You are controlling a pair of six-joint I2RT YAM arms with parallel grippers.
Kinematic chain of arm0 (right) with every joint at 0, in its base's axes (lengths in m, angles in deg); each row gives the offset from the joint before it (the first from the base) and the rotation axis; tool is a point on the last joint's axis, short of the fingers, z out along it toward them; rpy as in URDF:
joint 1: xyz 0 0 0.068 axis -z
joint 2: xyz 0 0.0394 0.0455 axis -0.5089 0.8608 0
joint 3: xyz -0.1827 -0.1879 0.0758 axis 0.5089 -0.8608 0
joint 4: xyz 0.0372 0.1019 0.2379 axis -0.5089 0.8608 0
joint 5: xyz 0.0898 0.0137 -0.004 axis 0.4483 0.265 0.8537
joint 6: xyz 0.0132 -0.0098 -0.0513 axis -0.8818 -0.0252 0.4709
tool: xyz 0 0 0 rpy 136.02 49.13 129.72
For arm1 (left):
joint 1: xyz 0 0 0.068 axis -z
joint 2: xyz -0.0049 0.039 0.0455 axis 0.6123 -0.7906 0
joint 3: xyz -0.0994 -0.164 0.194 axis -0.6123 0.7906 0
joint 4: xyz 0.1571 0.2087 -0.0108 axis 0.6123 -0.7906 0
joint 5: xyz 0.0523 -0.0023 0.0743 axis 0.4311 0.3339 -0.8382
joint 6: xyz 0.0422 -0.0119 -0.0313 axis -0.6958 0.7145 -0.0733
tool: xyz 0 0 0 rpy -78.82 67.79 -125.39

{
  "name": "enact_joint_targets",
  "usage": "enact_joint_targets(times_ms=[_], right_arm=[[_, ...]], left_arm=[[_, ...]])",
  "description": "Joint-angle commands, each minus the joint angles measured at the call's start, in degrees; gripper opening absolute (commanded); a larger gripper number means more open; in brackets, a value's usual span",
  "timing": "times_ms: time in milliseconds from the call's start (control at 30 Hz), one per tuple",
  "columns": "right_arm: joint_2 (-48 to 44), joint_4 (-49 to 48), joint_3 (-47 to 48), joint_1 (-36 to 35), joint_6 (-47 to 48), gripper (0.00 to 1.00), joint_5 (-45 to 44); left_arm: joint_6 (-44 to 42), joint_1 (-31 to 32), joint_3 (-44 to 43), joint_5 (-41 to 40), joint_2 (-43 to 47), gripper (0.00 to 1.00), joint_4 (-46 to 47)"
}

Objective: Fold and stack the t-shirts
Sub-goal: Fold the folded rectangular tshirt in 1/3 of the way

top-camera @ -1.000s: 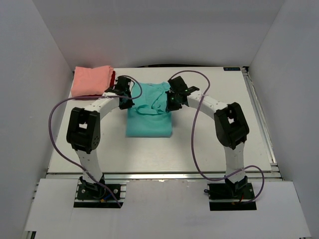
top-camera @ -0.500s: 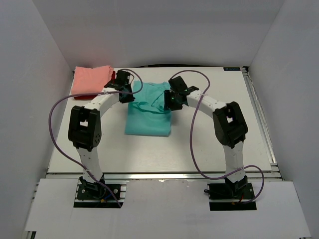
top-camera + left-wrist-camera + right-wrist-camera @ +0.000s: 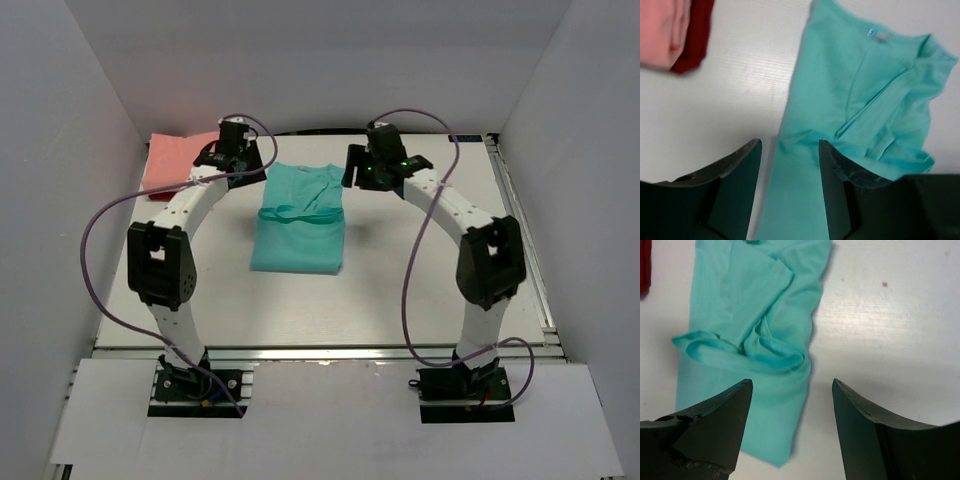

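Both your left gripper [image 3: 790, 145] and right gripper [image 3: 791, 382] hang spread and empty over the teal t-shirt [image 3: 300, 225], which lies narrowed and centred near the far edge, probably awaiting its cross fold before joining the pink-on-red stack [image 3: 178, 160] in the far-left corner.

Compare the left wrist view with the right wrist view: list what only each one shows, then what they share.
Left wrist only: the open left tool, the salmon-pink shirt lying on the dark red shirt, and the neck label of the teal shirt. Right wrist only: the open right tool and a dark speck on the table. Both: the rumpled teal shirt, a bit of the dark red shirt, the white table.
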Motion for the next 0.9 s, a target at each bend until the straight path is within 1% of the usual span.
enact_joint_targets(times_ms=[0,33,67,100,133,167,200,267,300,333,433,533,733,867], right_arm=[[-8.66,-0.13,-7.45,0.43,-2.24,0.71,2.7],[-10.59,-1.01,-14.44,0.35,-3.38,0.72,3.59],[-14.53,-2.23,-18.17,0.34,-4.52,0.72,5.6],[-16.13,-4.59,-21.51,0.17,-6.88,0.72,6.57],[-17.8,-5.75,-27.46,-0.09,-8.04,0.72,7.1],[-20.25,-6.63,-29.96,-0.79,-9.01,0.72,7.37],[-21.15,-8.29,-31.98,-1.23,-11.19,0.71,7.37],[-23.43,-10.41,-37.24,-2.63,-13.23,0.72,7.55],[-23.79,-11.12,-38.58,-3.08,-14.28,0.71,7.55],[-24.14,-12.69,-39.73,-3.61,-15.86,0.72,7.38],[-24.24,-15.85,-42.9,-5.72,-18.84,0.71,6.58],[-23.01,-18.68,-45.01,-7.65,-20.7,0.7,5.88],[-19.76,-23.51,-46.15,-10.11,-24.22,0.69,4.3],[-17.65,-25.01,-45.63,-10.81,-25.01,0.68,4.39]], left_arm=[[0.06,-1.87,8.22,-2.9,9.96,0.6,-3.44],[0.67,-2.31,11.85,-2.63,11.81,0.6,-2.48],[2.16,-2.31,15.54,-2.28,13.75,0.61,-1.16],[3.04,-2.4,22.54,-2.1,17.68,0.61,1.03],[5.49,-2.4,26.0,-1.58,19.72,0.61,2.44],[7.25,-2.4,29.43,-0.97,21.66,0.62,5.33],[9.8,-2.31,35.38,-0.26,25.07,0.63,6.92],[12.71,-2.31,40.42,1.06,27.9,0.63,9.82],[13.85,-2.4,44.63,2.8,30.18,0.63,13.06],[15.87,-2.31,46.32,3.26,31.07,0.63,14.31],[18.07,-2.22,50.63,4.23,33.18,0.62,18.09],[18.96,-2.13,52.83,4.22,33.19,0.62,20.73],[20.37,-1.78,54.42,5.54,29.68,0.59,25.13],[20.63,-1.7,54.95,5.02,28.36,0.59,24.26]])
